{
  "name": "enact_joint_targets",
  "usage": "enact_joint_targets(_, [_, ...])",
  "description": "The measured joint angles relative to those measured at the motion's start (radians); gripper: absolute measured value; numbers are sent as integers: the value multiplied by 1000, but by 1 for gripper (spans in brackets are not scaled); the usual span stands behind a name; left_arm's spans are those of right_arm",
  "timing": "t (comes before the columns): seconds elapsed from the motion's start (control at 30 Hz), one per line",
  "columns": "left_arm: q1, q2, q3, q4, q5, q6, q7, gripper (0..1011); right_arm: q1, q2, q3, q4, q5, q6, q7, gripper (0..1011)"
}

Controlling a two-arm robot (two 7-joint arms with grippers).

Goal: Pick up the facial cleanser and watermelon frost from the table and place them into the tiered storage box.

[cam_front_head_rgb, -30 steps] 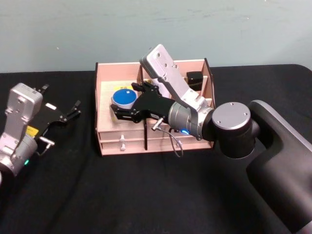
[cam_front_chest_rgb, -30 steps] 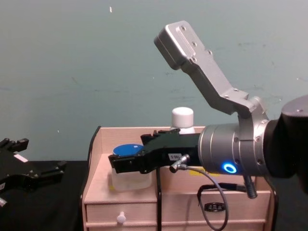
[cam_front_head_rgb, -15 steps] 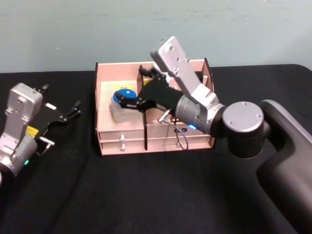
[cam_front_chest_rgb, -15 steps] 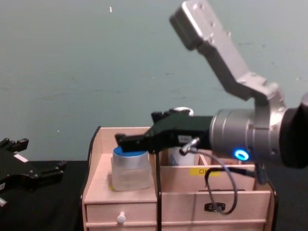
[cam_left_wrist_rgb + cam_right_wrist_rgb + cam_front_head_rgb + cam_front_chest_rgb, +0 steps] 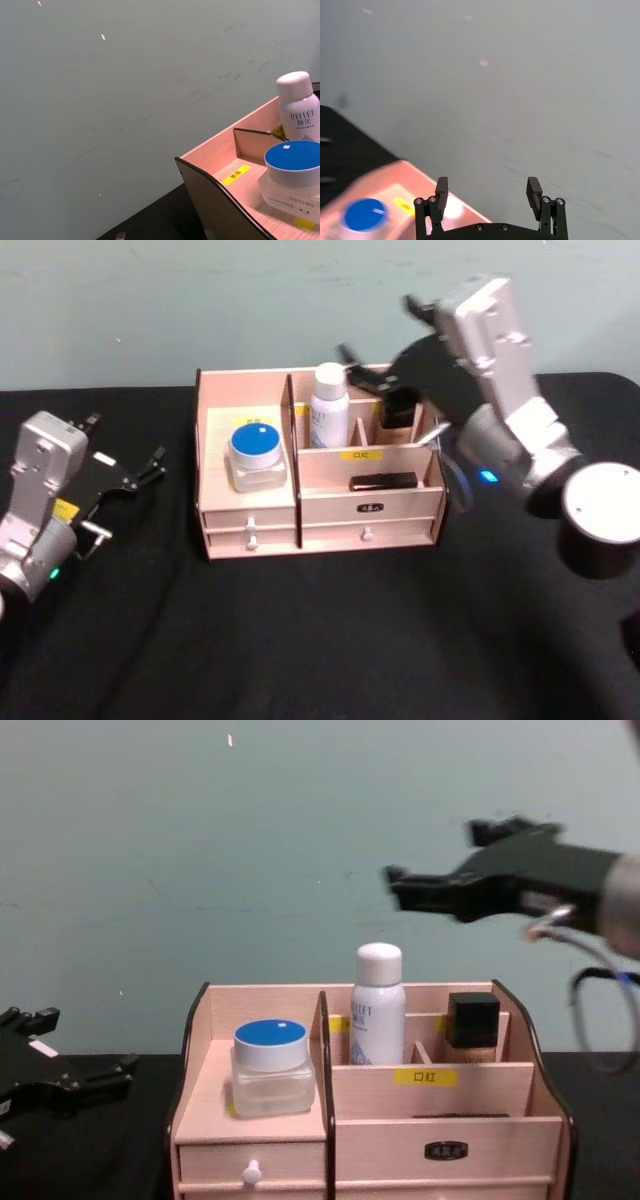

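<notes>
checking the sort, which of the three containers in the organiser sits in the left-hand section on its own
The watermelon frost, the squat clear jar with the blue lid. The facial cleanser and the black-capped beige bottle stand right of the dark divider in the tiered storage box.

This looks like a robot test room, a kind of lab, not a home. A flat table [image 5: 300, 640] with a plain black cloth fills the lower part of the head view. Behind it, across the top of the frame, stands a bare pale green wall [image 5: 200, 300] with a few small scuffs and specks. There are no pictures or shelves on it. In the middle of the frame sits one small wooden storage box [image 5: 250, 520] with yellow labels, set out like a practice prop. A silver robot arm [image 5: 510, 410] at the upper right and another robot arm [image 5: 35, 500] at the left edge show that machines work here.
</notes>
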Motion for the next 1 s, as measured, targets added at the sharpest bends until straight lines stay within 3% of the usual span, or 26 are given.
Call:
enact_joint_targets(0.2, [0,0,0,0,0,0,0,1010,-67,25,84,-40,-33,-3,-66,1002])
enact_joint_targets(0.43, [0,0,0,0,0,0,0,1010,-112,27,161,-29,-55,-3,-117,1002])
enact_joint_targets(0.7, [0,0,0,0,0,0,0,1010,-139,7,219,35,-77,1,-157,1003])
enact_joint_targets(1.0, [0,0,0,0,0,0,0,1010,-143,-11,236,106,-83,4,-139,1002])
